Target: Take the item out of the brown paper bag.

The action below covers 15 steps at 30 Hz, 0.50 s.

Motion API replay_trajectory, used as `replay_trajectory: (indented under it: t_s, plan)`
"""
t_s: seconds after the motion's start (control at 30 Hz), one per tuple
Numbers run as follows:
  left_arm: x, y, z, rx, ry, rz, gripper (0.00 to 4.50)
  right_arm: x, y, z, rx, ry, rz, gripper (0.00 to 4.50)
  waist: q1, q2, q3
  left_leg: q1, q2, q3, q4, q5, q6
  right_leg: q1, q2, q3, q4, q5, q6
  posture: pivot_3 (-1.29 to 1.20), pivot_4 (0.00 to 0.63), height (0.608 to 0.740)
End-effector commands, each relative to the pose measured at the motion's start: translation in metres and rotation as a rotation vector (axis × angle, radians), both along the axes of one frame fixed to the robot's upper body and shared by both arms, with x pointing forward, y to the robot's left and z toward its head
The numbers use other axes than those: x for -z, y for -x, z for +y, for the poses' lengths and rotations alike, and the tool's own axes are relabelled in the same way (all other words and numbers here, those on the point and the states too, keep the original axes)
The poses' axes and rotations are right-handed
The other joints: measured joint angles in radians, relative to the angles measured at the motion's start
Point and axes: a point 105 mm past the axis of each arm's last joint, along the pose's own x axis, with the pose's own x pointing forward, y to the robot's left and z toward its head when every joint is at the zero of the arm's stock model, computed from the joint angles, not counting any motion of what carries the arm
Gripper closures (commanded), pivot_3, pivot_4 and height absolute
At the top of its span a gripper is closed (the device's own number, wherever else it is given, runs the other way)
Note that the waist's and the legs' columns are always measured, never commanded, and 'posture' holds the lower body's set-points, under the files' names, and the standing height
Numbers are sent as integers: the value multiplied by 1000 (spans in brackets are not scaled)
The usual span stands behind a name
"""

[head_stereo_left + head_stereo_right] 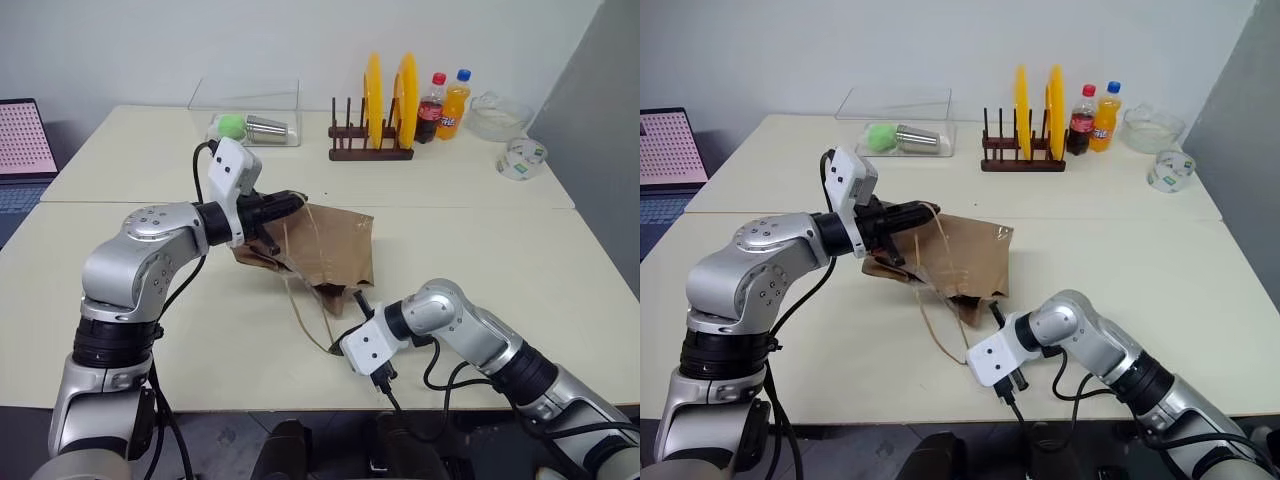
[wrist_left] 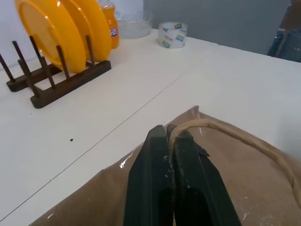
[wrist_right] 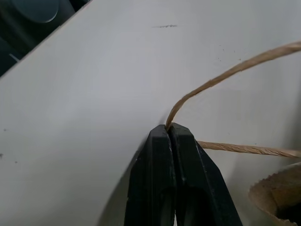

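Nearest the camera, the right gripper is being held low over the front of the cream table, its 2 black fingers pressed together and clamped on 1 thin tan twisted-cord handle of the brown paper bag. That creased kraft bag is lying slumped at the middle of the table, between the 2 arms, with its cord loops trailing toward the front edge. What is being kept inside the bag cannot be told.

Higher up, the left gripper is being held level over the bag's upper edge, its 2 fingers also together and pinching the other cord handle.

Along the far side, a clear plastic box is holding 1 green ball and 1 metal cup lying on its side. Beside it, a dark wooden dish rack is holding 2 round yellow plates upright. Next to the rack, 2 small bottles are standing: 1 dark cola bottle with a red cap and 1 orange soda bottle with a blue cap. A clear glass bowl and 1 roll of tape are being seen further right.
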Motion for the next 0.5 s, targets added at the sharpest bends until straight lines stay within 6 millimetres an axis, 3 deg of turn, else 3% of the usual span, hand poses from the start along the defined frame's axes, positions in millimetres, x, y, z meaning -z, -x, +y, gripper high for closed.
replay_trajectory:
  t_s: [0.03, 0.17, 0.4, 0.5]
  plan:
    - [-47, -2, 7, -53, 53, -152, 4500, 34, 11, -21, -20, 163, 56, 4457, 0, 0, 0, 0, 0, 0, 0, 0, 0, 1, 0, 0, 0, 0, 0, 0, 150, 740]
    - [-60, -3, 4, -50, 56, -190, 4500, 39, 14, -29, -30, 197, 60, 4457, 0, 0, -1, 11, 0, -1, -2, 0, 0, 11, -1, -1, -3, -1, 1, 0, 150, 740]
    - [-68, -3, 4, -37, 55, -220, 4500, 37, 11, -28, -8, 160, 45, 4457, 0, 0, -1, 11, -1, -1, -2, 0, -1, 12, -2, -1, -4, -1, 2, 0, 150, 740]
    - [-61, 6, 2, 37, 33, -196, 4500, 17, 5, -15, 38, 13, 43, 4457, -1, 0, -1, 11, -1, -1, -2, 0, -1, 12, -2, -1, -4, -1, 2, 0, 150, 740]
